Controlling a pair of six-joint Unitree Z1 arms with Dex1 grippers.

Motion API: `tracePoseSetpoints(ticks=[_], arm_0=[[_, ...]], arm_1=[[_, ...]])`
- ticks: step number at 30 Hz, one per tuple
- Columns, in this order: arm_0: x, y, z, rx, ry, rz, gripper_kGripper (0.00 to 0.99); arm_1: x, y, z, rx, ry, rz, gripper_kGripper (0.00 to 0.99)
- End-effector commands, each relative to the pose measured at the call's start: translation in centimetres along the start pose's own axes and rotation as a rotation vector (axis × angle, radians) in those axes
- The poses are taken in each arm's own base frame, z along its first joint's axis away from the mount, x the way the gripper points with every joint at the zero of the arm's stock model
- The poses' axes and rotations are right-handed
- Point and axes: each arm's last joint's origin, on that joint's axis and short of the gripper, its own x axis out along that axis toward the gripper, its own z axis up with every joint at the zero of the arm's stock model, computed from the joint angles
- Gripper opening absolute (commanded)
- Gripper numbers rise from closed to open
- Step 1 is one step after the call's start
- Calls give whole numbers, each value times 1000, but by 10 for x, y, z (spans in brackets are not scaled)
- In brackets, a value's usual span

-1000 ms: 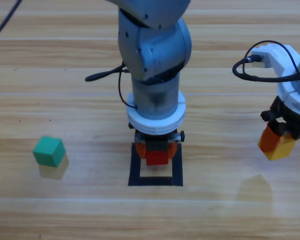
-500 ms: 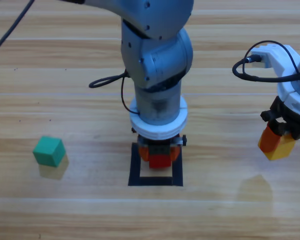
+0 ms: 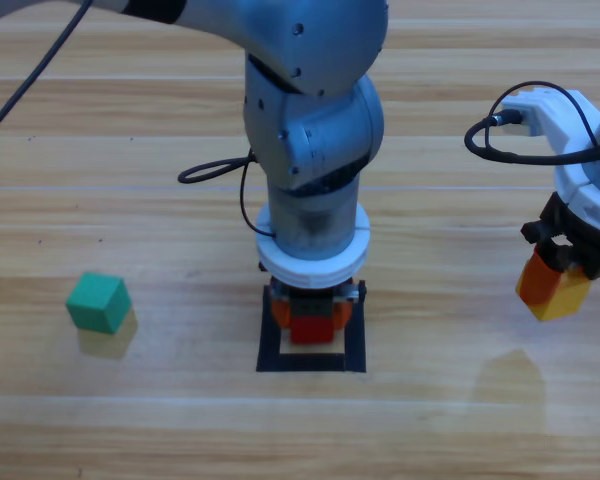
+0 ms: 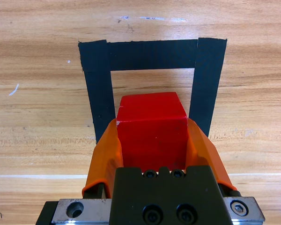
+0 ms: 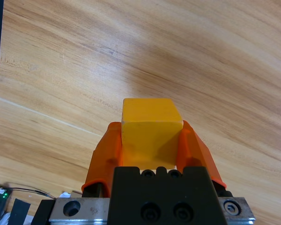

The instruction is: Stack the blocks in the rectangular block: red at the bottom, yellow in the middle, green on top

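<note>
Left wrist view: the left pincer is clamping the red cube squarely over the tape rectangle; right wrist view: the right pincer is gripping the yellow cube.

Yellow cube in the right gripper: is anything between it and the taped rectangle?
No. The left gripper is shut on the red cube over the taped rectangle, and its arm fills that spot. The right gripper holds the yellow cube at the right, above bare table.
</note>
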Motion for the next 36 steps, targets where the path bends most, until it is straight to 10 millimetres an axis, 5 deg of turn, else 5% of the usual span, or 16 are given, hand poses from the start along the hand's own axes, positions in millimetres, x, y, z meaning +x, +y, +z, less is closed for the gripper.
tracePoseSetpoints(ticks=[1,28,31,36], arm_0=[[27,-4,-7,31,21,51,0],[45,-5,-4,40,27,81,0],[44,-5,-4,30,26,78,156],[42,-6,-4,11,24,73,801]], arm_1=[[10,-5,-1,9,14,-11,0],[10,-5,0,3,11,-13,0],[10,-5,-1,3,12,-14,0],[10,-5,-1,3,12,-14,0]])
